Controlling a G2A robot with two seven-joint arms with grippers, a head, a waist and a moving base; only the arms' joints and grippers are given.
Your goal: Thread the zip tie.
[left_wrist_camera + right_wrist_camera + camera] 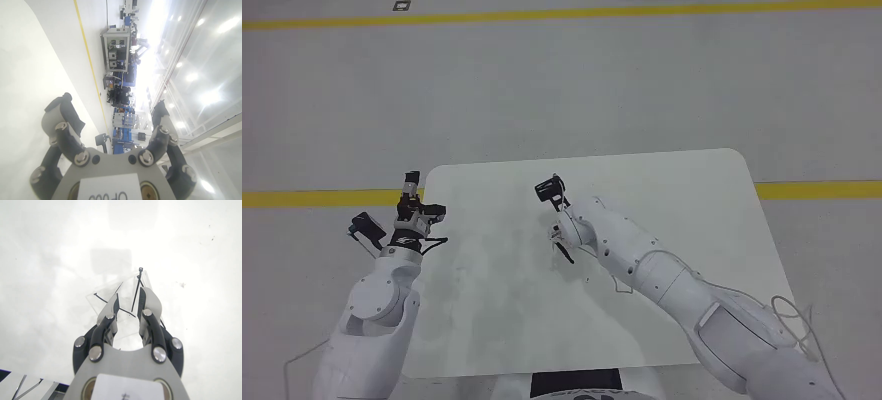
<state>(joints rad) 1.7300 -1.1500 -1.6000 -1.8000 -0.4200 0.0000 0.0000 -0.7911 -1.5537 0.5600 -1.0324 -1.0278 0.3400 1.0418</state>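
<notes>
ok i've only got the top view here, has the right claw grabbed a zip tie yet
observer: No. In the right wrist view the right claw is open. One black zip tie shows in the gap between its fingers, not gripped.
operator: what's that tie sitting in
observer: A clear plastic holder on the table. The tie seems to lean in it, head end away from the claw.
operator: any other ties, and is the left claw busy
observer: A second zip tie lies across the holder. The left claw is open and empty, pointing past the table edge into the room.
</notes>
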